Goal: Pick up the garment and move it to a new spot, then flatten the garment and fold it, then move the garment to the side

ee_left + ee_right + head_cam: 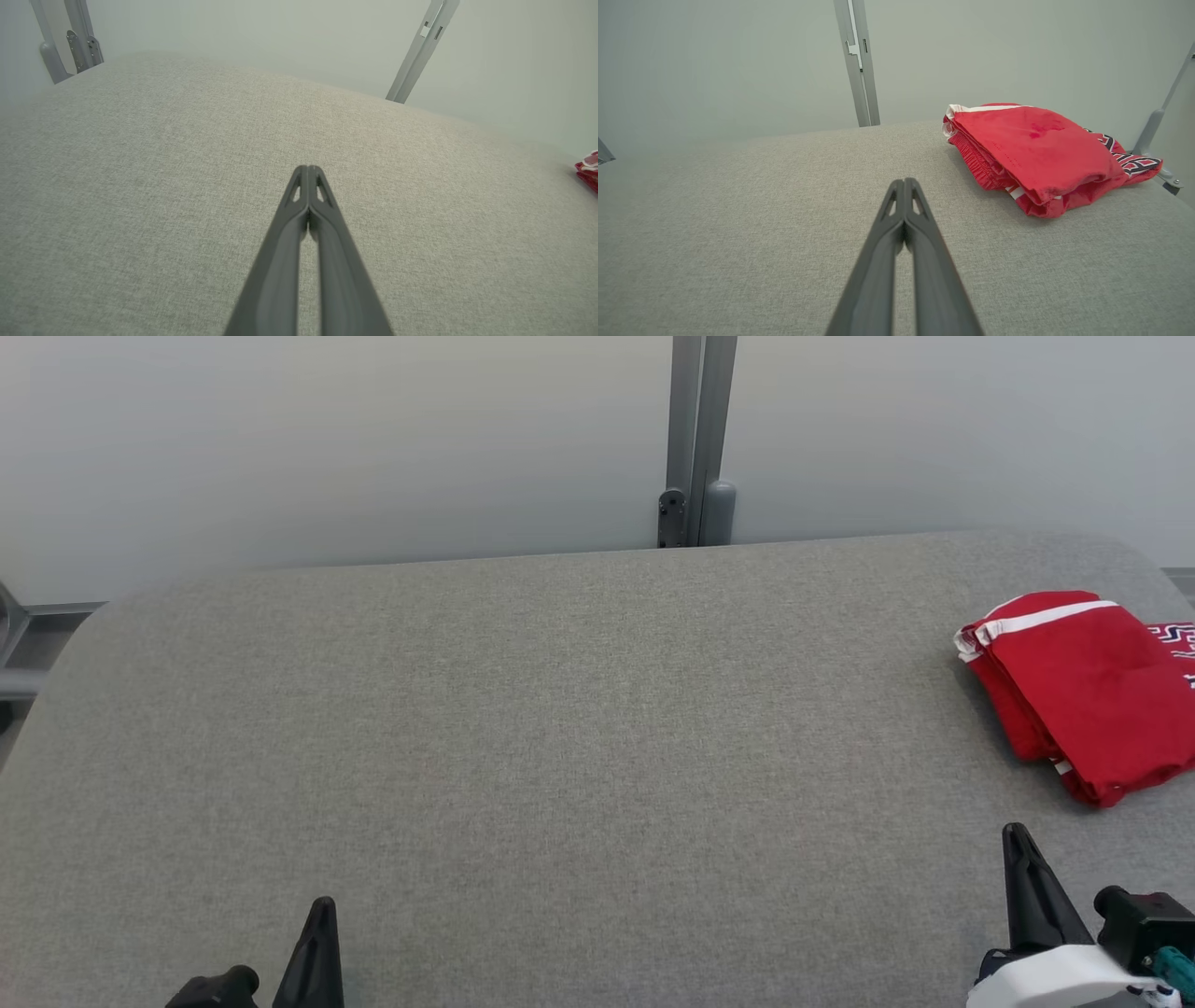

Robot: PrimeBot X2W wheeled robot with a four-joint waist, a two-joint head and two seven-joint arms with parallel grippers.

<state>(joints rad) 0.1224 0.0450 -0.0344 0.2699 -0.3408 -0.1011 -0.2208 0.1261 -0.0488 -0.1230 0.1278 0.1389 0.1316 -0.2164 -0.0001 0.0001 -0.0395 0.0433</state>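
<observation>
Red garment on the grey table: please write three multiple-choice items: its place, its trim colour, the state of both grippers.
1. Where on the table does the folded red garment lie in the head view?
A. far right
B. middle
C. far left
2. What colour is the stripe along its edge?
A. yellow
B. white
C. green
3. How do the left gripper and right gripper stand?
A. both open
B. both shut, empty
C. one holds the garment
Key: 1 A, it lies by the right edge; 2 B, a white band shows on the red cloth; 3 B, each wrist view shows it closed on nothing.
</observation>
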